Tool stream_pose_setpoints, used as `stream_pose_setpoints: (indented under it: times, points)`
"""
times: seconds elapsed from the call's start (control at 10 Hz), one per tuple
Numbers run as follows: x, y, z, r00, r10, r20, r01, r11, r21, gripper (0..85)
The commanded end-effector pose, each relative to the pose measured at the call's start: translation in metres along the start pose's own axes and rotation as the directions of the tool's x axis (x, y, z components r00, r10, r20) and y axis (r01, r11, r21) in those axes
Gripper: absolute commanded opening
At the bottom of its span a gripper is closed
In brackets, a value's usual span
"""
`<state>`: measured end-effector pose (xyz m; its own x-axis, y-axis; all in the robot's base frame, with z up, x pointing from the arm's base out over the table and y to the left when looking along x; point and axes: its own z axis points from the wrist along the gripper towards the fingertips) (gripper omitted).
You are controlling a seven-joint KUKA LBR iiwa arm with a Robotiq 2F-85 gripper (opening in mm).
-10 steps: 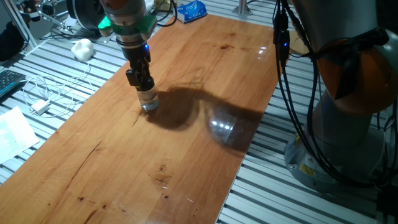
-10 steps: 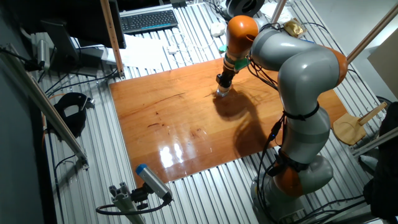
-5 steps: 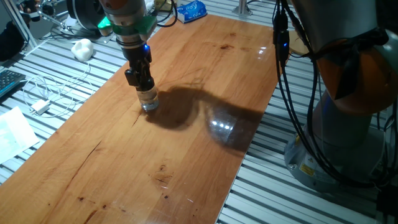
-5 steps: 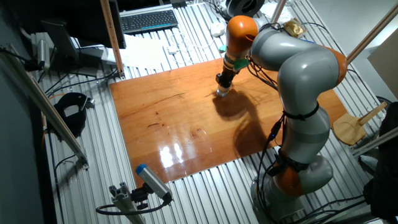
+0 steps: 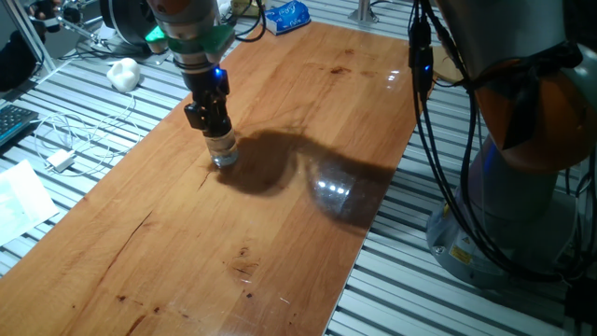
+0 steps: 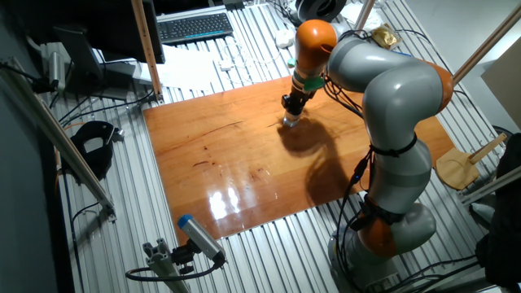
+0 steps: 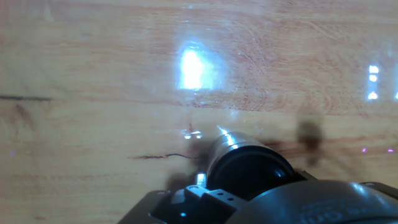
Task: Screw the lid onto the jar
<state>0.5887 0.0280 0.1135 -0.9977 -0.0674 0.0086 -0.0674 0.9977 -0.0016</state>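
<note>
The small clear glass jar (image 5: 223, 157) stands upright on the wooden table (image 5: 280, 243), near its left edge; it also shows in the other fixed view (image 6: 290, 124). My gripper (image 5: 218, 132) points straight down onto the jar's top and looks shut on the black lid (image 7: 249, 169), which sits on the jar. In the hand view the lid is a dark round cap at the bottom centre, partly hidden by the hand's body. The gripper (image 6: 291, 115) shows small in the other fixed view, where the lid cannot be made out.
A white lumpy object (image 5: 123, 73) and white cables (image 5: 65, 140) lie on the slatted surface left of the table. A blue packet (image 5: 287, 16) lies at the far end. A keyboard (image 6: 194, 27) sits behind the table. The robot's base (image 6: 391, 220) stands at the table's right side.
The hand has turned slightly about its vertical axis over the jar. The jar has stayed in place.
</note>
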Motion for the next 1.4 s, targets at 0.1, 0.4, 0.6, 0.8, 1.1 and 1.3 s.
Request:
stream_pose_setpoints:
  times: [0.1,0.4,0.6,0.8,1.1,1.3]
  points:
    - [0.0002,0.0007,-0.0008,0.997,0.074,-0.003,-0.074,0.997,-0.01,51.0]
    - [0.0006,0.0011,-0.0009,0.986,0.164,0.005,-0.164,0.986,-0.01,51.0]
    - [0.0012,0.0016,-0.0006,0.973,0.232,0.01,-0.232,0.972,-0.024,51.0]
    - [0.0015,0.0015,-0.0004,0.959,0.284,0.019,-0.284,0.959,-0.027,51.0]
    - [0.0016,0.0015,-0.0007,0.944,0.329,0.034,-0.329,0.944,-0.026,68.0]
    - [0.0015,0.0016,-0.001,0.938,0.345,0.041,-0.345,0.939,-0.013,68.0]
